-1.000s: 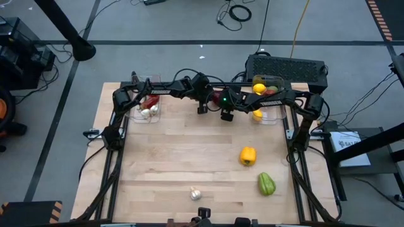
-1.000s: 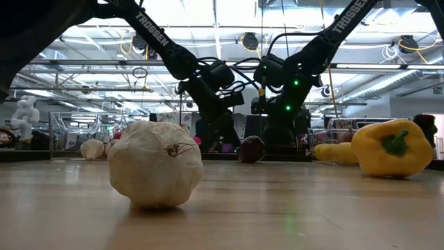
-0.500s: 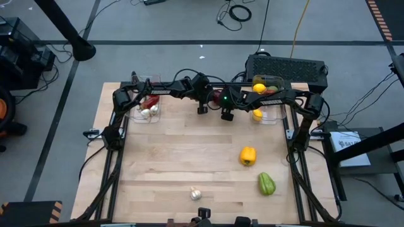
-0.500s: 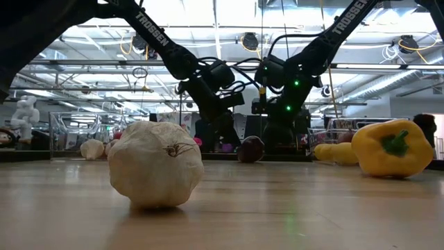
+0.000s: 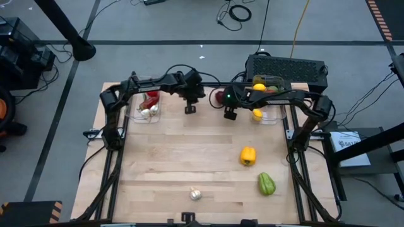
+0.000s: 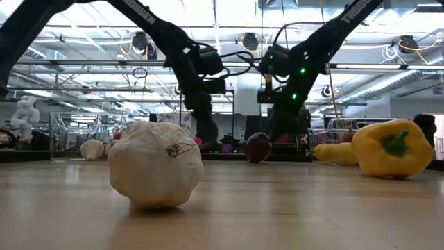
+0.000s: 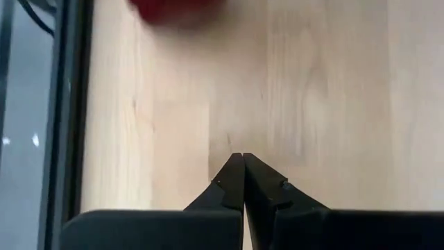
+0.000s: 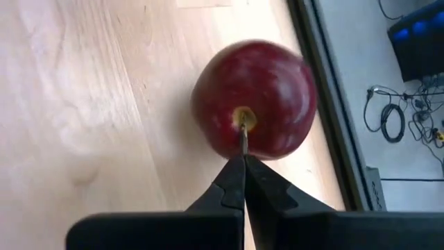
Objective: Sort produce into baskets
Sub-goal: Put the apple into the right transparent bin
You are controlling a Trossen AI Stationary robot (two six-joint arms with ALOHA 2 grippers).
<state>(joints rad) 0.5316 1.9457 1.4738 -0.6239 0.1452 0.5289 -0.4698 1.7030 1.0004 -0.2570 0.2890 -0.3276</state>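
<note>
My right gripper [image 8: 243, 160] is pinched fully closed on the stem of a red apple [image 8: 254, 99], the fingertips meeting right at the stalk, near the table's [image 5: 189, 157] back edge. In the low view the apple [image 6: 258, 146] looks just off the wood, though I cannot tell for sure. My left gripper [image 7: 243, 157] is closed too, fingers pressed tip to tip with nothing between them, hanging over bare wood with a red blur at the far edge of its view; from above it [image 5: 189, 109] sits left of the right one [image 5: 230, 114]. One clear basket [image 5: 146, 107] at the back left holds red pieces and white garlic; the other basket [image 5: 266, 104] at the back right holds yellow lemons and something red. Still out on the table are a yellow pepper [image 5: 248, 155], a green pepper [image 5: 266, 184] near it, and a garlic bulb [image 5: 196, 194] at the front edge
</note>
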